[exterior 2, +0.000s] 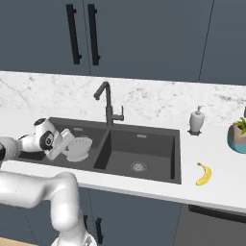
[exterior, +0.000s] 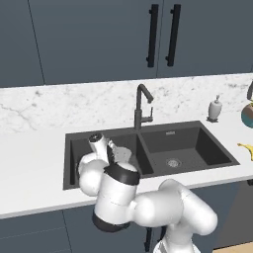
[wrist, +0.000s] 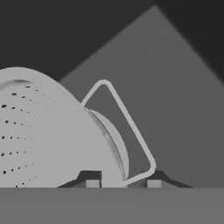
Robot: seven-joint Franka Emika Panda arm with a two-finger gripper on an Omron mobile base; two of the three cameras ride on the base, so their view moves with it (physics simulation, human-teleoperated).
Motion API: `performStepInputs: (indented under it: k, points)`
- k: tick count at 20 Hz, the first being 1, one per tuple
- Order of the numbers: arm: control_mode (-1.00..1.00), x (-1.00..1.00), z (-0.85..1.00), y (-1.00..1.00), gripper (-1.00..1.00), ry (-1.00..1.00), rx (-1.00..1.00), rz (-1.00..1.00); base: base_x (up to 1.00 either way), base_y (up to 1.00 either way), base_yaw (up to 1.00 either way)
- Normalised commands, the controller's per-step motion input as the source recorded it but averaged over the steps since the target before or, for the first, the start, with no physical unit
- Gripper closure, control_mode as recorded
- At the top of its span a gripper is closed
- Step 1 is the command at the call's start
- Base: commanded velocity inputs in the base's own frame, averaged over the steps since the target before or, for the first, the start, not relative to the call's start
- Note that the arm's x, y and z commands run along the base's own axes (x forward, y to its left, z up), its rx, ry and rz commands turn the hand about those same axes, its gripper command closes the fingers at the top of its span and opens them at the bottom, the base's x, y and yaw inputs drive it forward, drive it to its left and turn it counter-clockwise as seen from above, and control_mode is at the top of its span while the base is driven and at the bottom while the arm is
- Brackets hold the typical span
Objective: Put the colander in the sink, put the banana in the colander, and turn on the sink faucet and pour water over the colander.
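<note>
Now the tool (wrist: 123,183) is clamped on the rim of the round light-grey metal colander (exterior 2: 79,148), low in the left basin of the dark grey sink (exterior 2: 144,178). Away on the white tabletop (exterior 2: 216,192) lies the small yellow banana (exterior 2: 204,174).

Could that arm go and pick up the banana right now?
Probably not yet: the end effector is shut on the colander down in the sink's left basin; the banana lies unobstructed on the counter beyond the right basin.

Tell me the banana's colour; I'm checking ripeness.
Plain yellow banana, clearest in the right base view.
</note>
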Motion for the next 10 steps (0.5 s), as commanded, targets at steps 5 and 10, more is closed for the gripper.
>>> performStepInputs:
  k: [5,10]
  points:
    - [-1.00,0.17,-0.21,-0.06,1.00,-0.14,0.01,-0.08,0.00,0.00,0.00]
    - [-1.00,0.18,0.00,-0.27,1.00,-0.13,0.08,-0.10,0.00,0.00,0.00]
